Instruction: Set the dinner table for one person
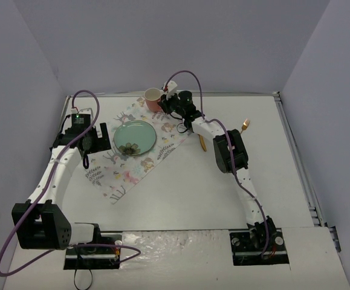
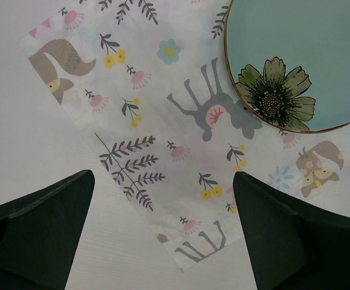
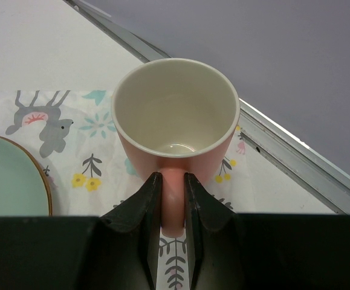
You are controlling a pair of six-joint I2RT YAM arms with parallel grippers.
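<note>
The white dinner table (image 1: 181,193) carries a patterned placemat (image 1: 126,172) with a teal flower plate (image 1: 135,137) on it. A pink cup (image 1: 153,96) stands at the placemat's far corner. My right gripper (image 1: 165,104) is shut on the cup's handle; in the right wrist view the fingers (image 3: 172,187) pinch the handle of the cup (image 3: 175,115) over the placemat (image 3: 72,157). I cannot tell whether the cup rests on the mat. My left gripper (image 1: 99,138) is open and empty, hovering over the placemat's left corner (image 2: 162,121), beside the plate (image 2: 307,54).
A gold utensil (image 1: 246,125) lies on the table at the far right. Another gold utensil (image 1: 202,143) lies beside the placemat, partly under the right arm. A metal rail (image 3: 295,160) runs along the table's far edge just behind the cup. Grey walls enclose the table.
</note>
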